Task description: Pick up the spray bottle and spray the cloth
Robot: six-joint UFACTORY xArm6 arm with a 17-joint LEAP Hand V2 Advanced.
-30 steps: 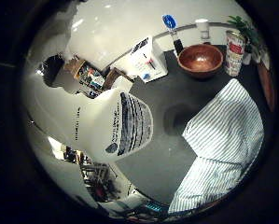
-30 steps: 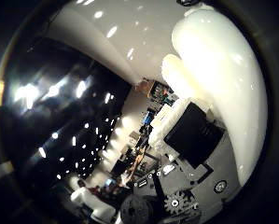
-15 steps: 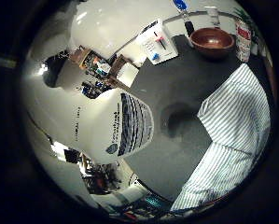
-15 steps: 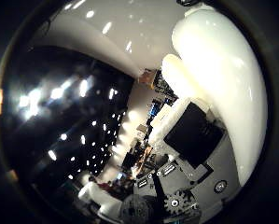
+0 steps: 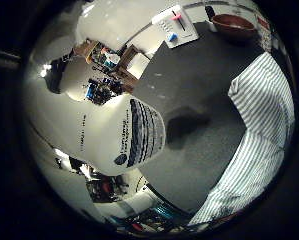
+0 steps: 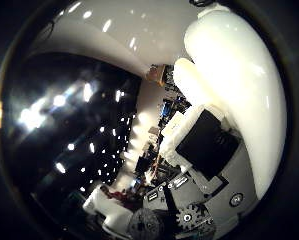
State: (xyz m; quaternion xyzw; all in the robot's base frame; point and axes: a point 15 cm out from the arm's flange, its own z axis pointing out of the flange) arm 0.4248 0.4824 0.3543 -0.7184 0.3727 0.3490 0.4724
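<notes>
A white spray bottle with a dark printed label fills much of the little finger side view, close against my palm. In the thumb side view its white rounded upper part runs along the edge, and my right hand, in white and black parts with a gear, is curled against it. The bottle hangs above the dark grey table and casts a shadow there. A blue and white striped cloth lies spread on the table beside that shadow.
A brown bowl stands at the table's far end. Beside it lies a white board with a pink and a blue piece on it. Cluttered shelves and a pale wall lie beyond the table's edge.
The whole view has swung, so the bowl and board have slid toward the picture's edge and less of the cloth shows. The bottle keeps its place against the palm.
</notes>
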